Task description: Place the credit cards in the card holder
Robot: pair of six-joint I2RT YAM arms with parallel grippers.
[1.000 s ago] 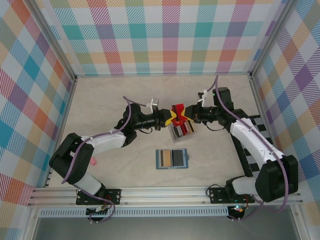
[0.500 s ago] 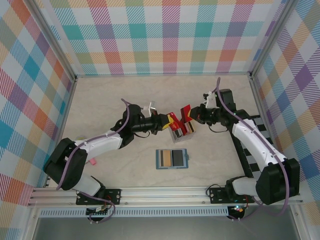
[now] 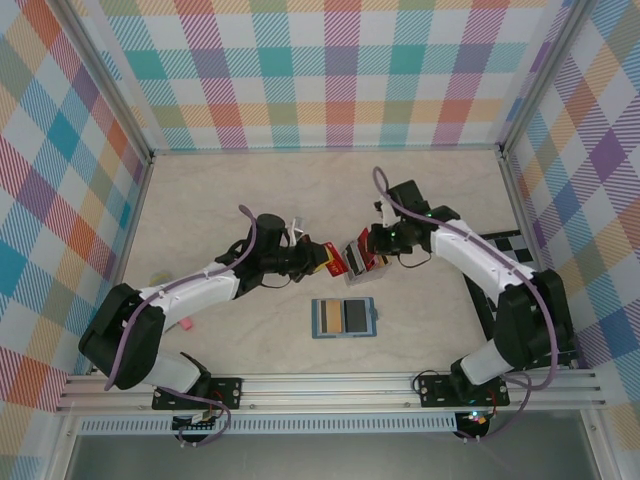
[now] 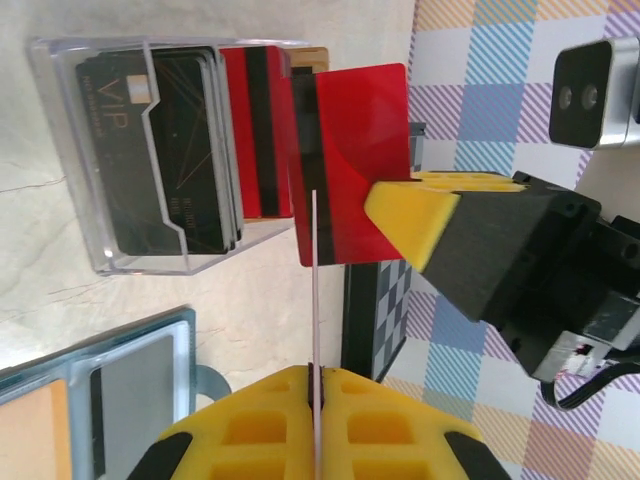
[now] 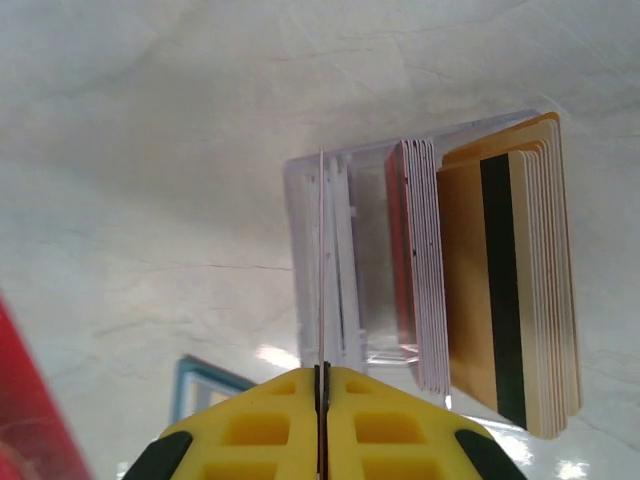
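Observation:
The card holder (image 3: 344,317) lies open on the table with a gold and a dark card in its slots; its teal edge (image 4: 100,395) shows low in the left wrist view. Just beyond it, a clear rack (image 3: 360,272) holds several credit cards: black (image 4: 160,150), red, and gold (image 5: 500,290). My left gripper (image 3: 318,257) (image 4: 315,372) is shut on a red card (image 3: 335,263), seen edge-on (image 4: 315,290), left of the rack. My right gripper (image 3: 372,243) (image 5: 320,372) is shut on another red card (image 4: 350,160), edge-on (image 5: 320,260), over the rack.
A black-and-white chequered board (image 3: 518,242) lies at the right side of the table. A small pink object (image 3: 186,323) sits near the left arm's base. Plaid walls close in the back and both sides.
Both grippers have closed on red cards and lowered them. The left has pulled back left and nearer; the right has tipped downward over the rack.

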